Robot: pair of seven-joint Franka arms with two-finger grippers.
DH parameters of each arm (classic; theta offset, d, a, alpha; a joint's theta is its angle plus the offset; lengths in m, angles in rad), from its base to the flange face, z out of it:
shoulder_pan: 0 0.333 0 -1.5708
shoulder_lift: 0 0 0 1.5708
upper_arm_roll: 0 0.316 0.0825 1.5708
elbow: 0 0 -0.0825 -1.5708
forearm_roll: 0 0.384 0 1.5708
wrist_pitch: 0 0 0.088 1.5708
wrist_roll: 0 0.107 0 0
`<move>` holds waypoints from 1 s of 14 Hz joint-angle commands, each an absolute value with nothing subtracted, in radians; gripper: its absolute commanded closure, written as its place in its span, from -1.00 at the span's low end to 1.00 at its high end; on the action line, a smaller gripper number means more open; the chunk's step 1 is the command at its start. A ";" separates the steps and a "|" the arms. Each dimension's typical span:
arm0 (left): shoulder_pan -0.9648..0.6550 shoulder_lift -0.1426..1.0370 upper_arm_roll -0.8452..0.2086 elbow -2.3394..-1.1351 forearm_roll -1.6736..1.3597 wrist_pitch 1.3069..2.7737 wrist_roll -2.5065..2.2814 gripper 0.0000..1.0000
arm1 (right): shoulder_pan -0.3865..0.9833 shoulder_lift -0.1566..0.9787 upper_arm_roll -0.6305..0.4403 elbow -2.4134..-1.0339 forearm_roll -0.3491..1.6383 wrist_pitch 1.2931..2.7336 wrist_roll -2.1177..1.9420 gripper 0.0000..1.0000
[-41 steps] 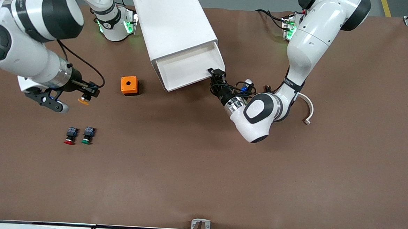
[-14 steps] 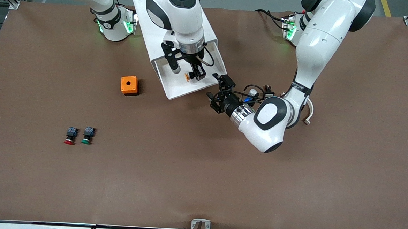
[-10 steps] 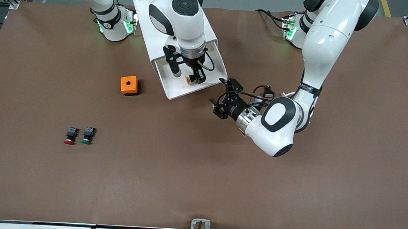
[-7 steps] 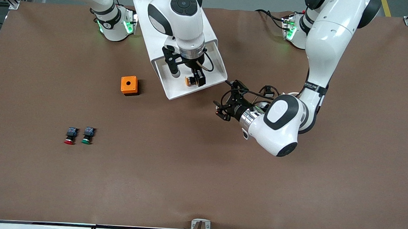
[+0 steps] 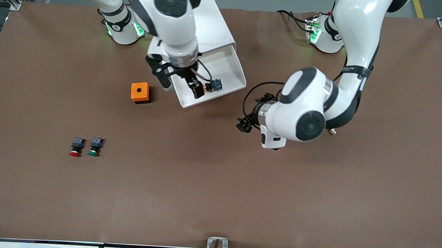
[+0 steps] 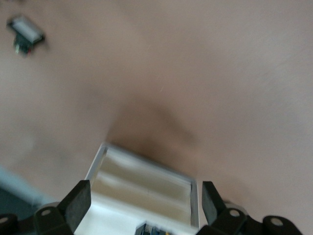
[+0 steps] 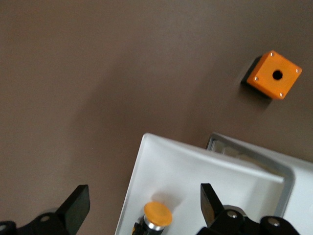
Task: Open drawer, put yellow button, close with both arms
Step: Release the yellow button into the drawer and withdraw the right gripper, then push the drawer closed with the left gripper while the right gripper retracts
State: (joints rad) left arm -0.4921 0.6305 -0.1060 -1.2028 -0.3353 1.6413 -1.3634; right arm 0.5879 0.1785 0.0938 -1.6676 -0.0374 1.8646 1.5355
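While both grippers stand empty, closing is what remains:
Cabinet (image 5: 195, 28): white box toward the bases, with its top drawer (image 5: 229, 69) pulled out toward the camera.
Left gripper (image 5: 243, 124): over bare table just beside the drawer's front, fingers spread wide, gripping nothing.
Right gripper (image 5: 179, 84): over the drawer's corner toward the right arm's end, fingers wide apart, nothing between them.
Button (image 5: 212, 86): lying on its side in the drawer, near the front wall.
Risk: an uneven push by the two arms could skew the cabinet or jam the drawer — the loose button may roll.
Views: right wrist shows the yellow cap (image 7: 158, 214) plainly; front shows mostly the body — left wrist shows little of the button.
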 commanded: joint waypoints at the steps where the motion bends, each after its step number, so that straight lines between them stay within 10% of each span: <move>1: -0.541 0.615 -0.100 -1.229 -0.209 1.721 -1.339 -1.00 | 0.490 0.124 0.107 -1.675 -0.023 1.820 1.239 -1.00; 14: -0.747 0.632 -0.114 -1.252 0.014 1.925 -1.327 -1.00 | 0.016 -0.001 0.104 -1.686 0.038 1.758 0.154 -1.00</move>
State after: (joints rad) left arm -0.7240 0.6349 -0.1152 -1.2397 -0.0072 1.8958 -1.3414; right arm 0.0605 0.0478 0.0845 -1.6661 0.0349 1.7688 0.2564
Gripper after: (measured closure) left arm 0.000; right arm 0.000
